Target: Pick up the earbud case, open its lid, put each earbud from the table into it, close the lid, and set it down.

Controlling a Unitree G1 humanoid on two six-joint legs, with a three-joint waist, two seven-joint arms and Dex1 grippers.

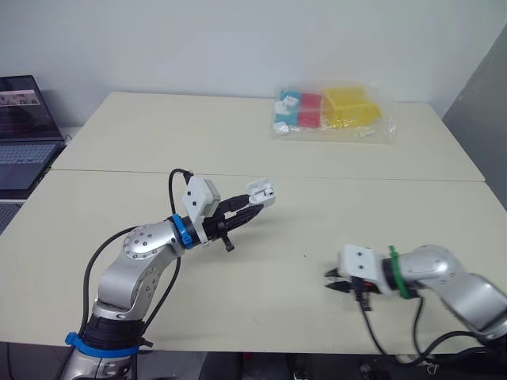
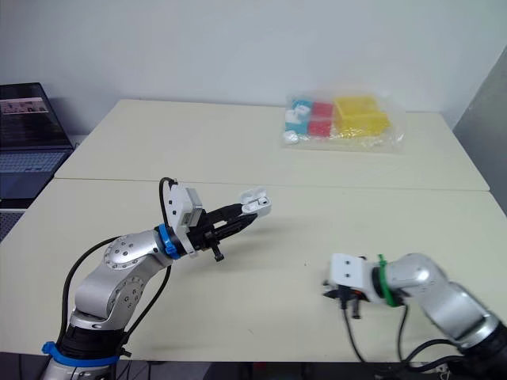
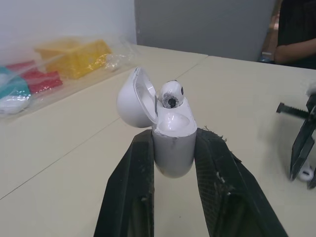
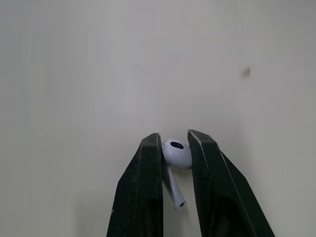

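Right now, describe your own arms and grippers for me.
Both arms are rounded silver-grey metal with black cables. The left arm has a blue wrist ring, the right arm a green ring. Each wrist carries a white box. The left gripper and right gripper end in two tapered black jaws.

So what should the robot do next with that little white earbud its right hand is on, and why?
Probably lift it straight up off the beige table. The right hand is shut on the small white earbud down at the tabletop, while the left hand holds the white plastic earbud case aloft, lid open, with one seated earbud inside, so carrying it over can follow.
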